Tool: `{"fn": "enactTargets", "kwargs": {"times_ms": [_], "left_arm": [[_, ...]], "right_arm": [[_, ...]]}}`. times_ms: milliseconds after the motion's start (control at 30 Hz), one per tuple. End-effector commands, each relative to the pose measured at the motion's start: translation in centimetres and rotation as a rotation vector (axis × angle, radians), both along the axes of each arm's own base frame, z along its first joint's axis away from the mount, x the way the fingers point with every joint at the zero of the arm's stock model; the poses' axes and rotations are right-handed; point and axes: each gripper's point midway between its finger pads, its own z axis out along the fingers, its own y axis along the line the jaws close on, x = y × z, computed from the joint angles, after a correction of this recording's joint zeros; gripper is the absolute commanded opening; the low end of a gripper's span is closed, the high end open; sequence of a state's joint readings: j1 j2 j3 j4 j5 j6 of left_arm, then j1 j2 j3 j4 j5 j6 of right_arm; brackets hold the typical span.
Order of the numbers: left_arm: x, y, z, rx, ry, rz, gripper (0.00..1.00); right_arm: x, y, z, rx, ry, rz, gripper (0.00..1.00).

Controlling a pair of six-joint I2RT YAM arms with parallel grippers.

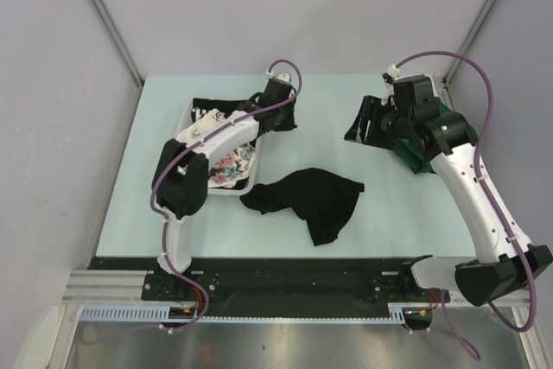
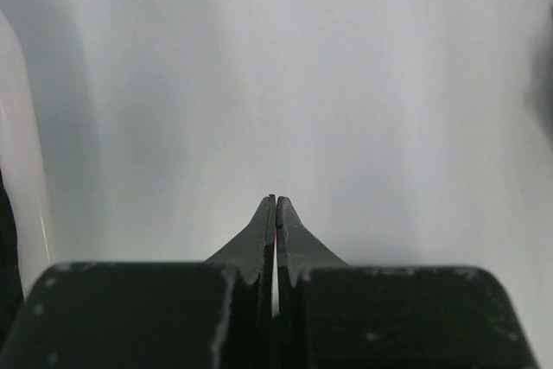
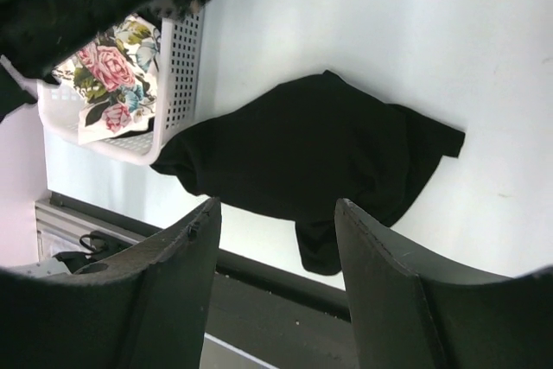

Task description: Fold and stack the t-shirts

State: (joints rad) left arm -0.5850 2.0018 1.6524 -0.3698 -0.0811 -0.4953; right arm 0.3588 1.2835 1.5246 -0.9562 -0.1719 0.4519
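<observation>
A plain black t-shirt (image 1: 311, 200) lies crumpled on the table's middle, also seen in the right wrist view (image 3: 320, 153). A white floral-print t-shirt (image 1: 233, 162) sits in the white basket (image 1: 192, 131), with black cloth (image 1: 212, 110) at the basket's far end. A dark green t-shirt (image 1: 422, 158) lies under the right arm. My left gripper (image 2: 276, 200) is shut with nothing between its fingers, held over the table just right of the basket. My right gripper (image 1: 357, 127) hangs open and empty above the table, its fingertips (image 3: 207, 209) framing the black shirt below.
The basket (image 3: 177, 66) stands left of the black shirt, its near corner almost touching the cloth. The left arm (image 1: 220, 136) stretches across the basket. The table's dark front rail (image 1: 285, 270) runs along the near edge, and grey walls close in behind and at the sides.
</observation>
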Motion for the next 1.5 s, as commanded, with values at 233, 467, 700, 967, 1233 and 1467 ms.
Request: {"fn": "enactTargets", "kwargs": {"times_ms": [233,467,700,967,1233,1467], "left_arm": [[1.6,5.1,-4.7,0.253,0.136,0.197,0.0],[0.3,8.9,-5.7,0.324,0.19,0.267,0.0],[-1.2,13.9,-6.8,0.412,0.244,0.332,0.0],[-1.4,21.1,-6.7,0.438,0.276,0.457,0.0],[-1.4,26.0,-6.5,0.509,0.275,0.516,0.0],[-2.2,28.9,-7.5,0.53,0.331,0.556,0.0]], "right_arm": [[-1.1,-2.9,1.6,-0.006,-0.032,-0.036,0.61],[-0.6,-2.6,1.3,0.01,-0.025,-0.025,0.61],[0.5,-1.8,0.6,0.042,-0.018,-0.013,0.61],[0.8,-1.4,0.1,0.058,-0.006,-0.005,0.61],[0.0,-1.7,0.3,0.064,-0.009,-0.022,0.61],[-0.9,-2.3,-0.3,0.052,0.015,-0.042,0.61]]}}
